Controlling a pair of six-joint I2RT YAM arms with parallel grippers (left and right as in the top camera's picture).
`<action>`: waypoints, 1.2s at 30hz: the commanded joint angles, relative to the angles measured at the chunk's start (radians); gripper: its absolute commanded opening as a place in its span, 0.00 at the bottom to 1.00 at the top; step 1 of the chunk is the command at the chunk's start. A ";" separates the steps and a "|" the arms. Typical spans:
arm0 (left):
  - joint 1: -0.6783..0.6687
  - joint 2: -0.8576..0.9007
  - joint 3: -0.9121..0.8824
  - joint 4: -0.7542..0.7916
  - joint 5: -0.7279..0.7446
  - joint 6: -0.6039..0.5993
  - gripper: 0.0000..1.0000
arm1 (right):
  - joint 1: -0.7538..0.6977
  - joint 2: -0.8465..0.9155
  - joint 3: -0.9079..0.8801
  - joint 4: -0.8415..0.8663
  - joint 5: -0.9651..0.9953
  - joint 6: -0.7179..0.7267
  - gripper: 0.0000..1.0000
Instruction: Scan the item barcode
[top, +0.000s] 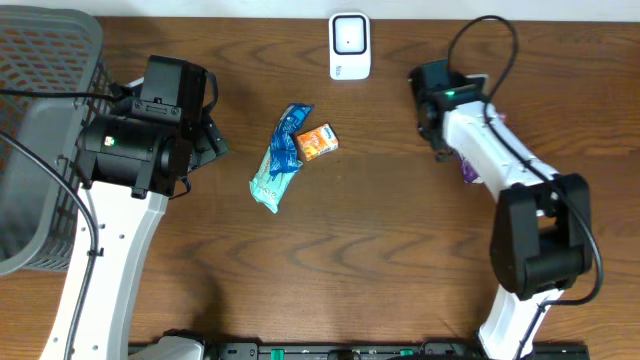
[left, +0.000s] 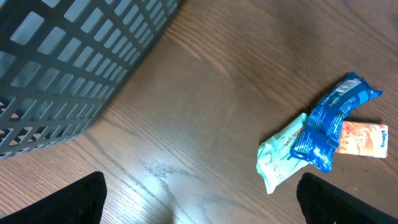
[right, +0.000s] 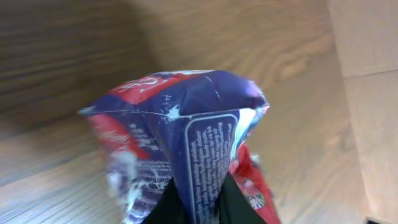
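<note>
**A:** Which step is this?

**B:** Laying the pouch down on the bench, I'd judge. The right claw (right: 198, 208) is closed on the purple pouch (right: 186, 124), pinching one edge, and the rest of the pouch fills the wrist view.

**A:** Where's the pouch relative to the scanner?

**B:** To the scanner's right and nearer the robot, apart from it. From overhead the arm covers most of it and only a purple corner shows.

**A:** Is the barcode facing the scanner?

**B:** I can't tell. The wrist view shows a white-framed panel of small print, but I can't make out any bars.

**A:** And the left claw (top: 212, 142)?

**B:** It's wide open and holds nothing. It sits well to the scanner's left, near the basket (top: 40, 100). The blue pack (top: 283, 155) and the orange pack (top: 317, 142) lie touching on the bench (top: 380, 250), between that claw and the scanner and a little nearer the robot.

**A:** What does the next move need?

**B:** In my view, the pouch has to be laid flat on the bench and let go. The grip is on a thin, crinkly edge, so the lowering should be slow or the film may slip or fold over the code.
</note>
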 joint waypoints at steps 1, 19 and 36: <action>0.003 0.003 0.008 -0.004 -0.020 0.010 0.98 | 0.084 0.002 -0.004 0.027 -0.152 0.025 0.19; 0.003 0.003 0.008 -0.004 -0.020 0.010 0.98 | 0.034 0.002 0.487 -0.232 -0.414 -0.200 0.76; 0.003 0.003 0.008 -0.004 -0.020 0.010 0.98 | -0.436 0.011 0.068 -0.069 -1.443 -0.592 0.79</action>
